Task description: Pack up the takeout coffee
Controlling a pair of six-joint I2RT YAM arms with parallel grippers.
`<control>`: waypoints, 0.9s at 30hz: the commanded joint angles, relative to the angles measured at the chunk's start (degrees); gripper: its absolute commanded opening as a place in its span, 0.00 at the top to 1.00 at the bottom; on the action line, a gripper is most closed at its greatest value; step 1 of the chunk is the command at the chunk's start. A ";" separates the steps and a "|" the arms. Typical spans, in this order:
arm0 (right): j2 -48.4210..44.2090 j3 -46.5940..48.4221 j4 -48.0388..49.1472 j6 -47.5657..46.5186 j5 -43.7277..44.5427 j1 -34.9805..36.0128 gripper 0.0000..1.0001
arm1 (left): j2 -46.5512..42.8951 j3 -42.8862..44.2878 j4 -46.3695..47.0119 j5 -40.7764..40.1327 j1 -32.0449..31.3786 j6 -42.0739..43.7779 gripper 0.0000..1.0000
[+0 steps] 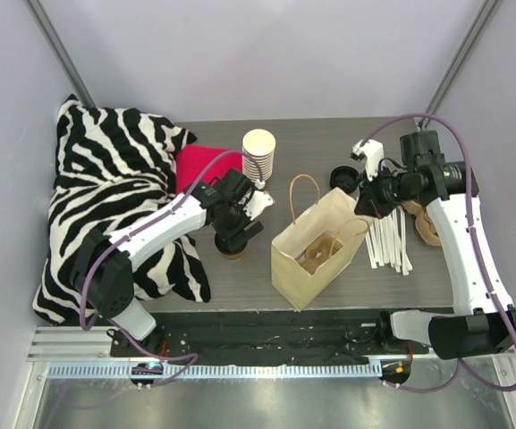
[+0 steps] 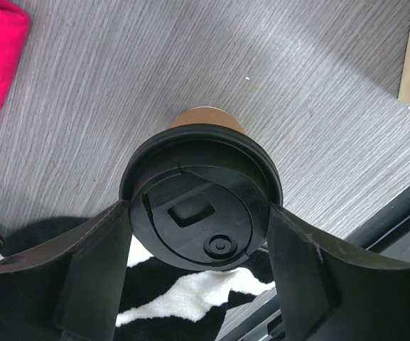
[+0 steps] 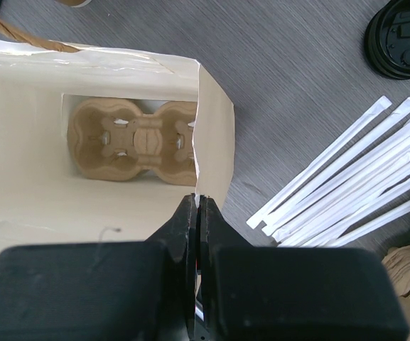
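Top view: left fingers (image 1: 237, 234) sit down over the takeout coffee (image 1: 233, 254), which stands on the counter (image 1: 329, 134) just beside the zebra cloth (image 1: 105, 197), left of the paper bag (image 1: 316, 255). Right fingers (image 1: 371, 204) at the bag's upper right rim. Cream cup stack (image 1: 258, 154) behind the coffee, straws (image 1: 390, 239) right of the bag.

Left wrist: fingers spread wide, one on each side of the coffee's black lid, both touching its rim.

Right wrist: fingers pressed together, pinching the bag's rim. Cardboard carrier (image 3: 130, 138) lies on the bag's floor. Loose black lid (image 3: 401, 35) on the counter, top right.
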 commanded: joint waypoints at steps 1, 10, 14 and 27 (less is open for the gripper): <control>0.08 2.39 0.97 -0.51 -0.65 0.06 0.99 | 4.03 -3.42 -0.12 -4.02 0.19 1.05 0.31; 0.26 2.57 0.97 -0.51 -0.65 -0.03 0.99 | 2.46 -3.69 -1.43 -3.14 0.19 0.88 0.66; 0.08 2.39 1.50 -0.07 -0.82 -0.03 0.99 | 1.23 -1.24 -3.36 -0.87 0.19 0.44 0.82; -0.62 3.18 0.27 1.42 -3.02 0.06 0.51 | -7.38 7.03 -10.30 1.51 0.19 -1.93 1.00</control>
